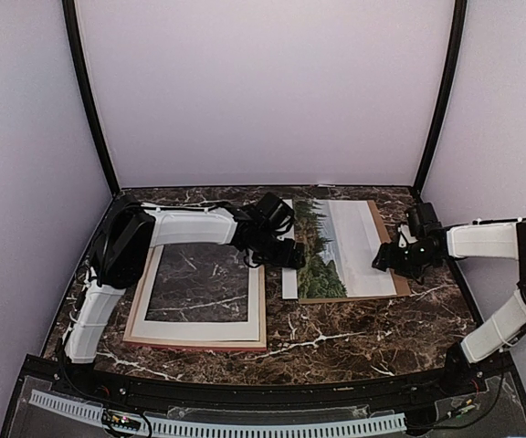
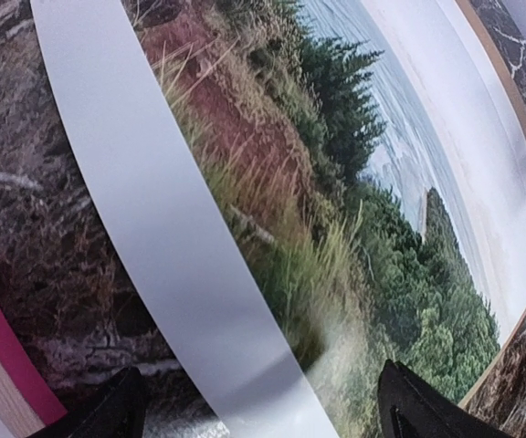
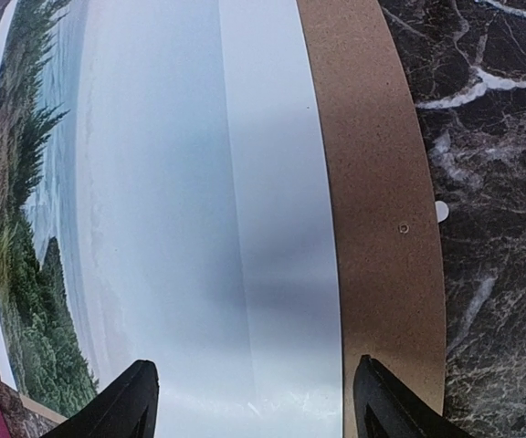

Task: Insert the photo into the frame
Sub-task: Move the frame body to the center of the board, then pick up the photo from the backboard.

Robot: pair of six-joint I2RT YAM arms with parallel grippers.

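The photo (image 1: 341,246) lies face up on a brown board (image 3: 373,182) on the right of the marble table (image 1: 336,338). The frame (image 1: 195,342) lies flat just to its left. The left gripper (image 1: 286,254) hovers over the photo's left white border and the right gripper (image 1: 389,258) over its right border. The 2 grippers are released, fingers spread, grasping nothing.

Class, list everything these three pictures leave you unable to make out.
Top view: far rail of the frame, hidden under the left arm.
Top view: left gripper and right gripper jaws, too small and dark.
Left wrist view: near part of the photo, blurred.
Right wrist view: most of the backing board, covered by the photo.
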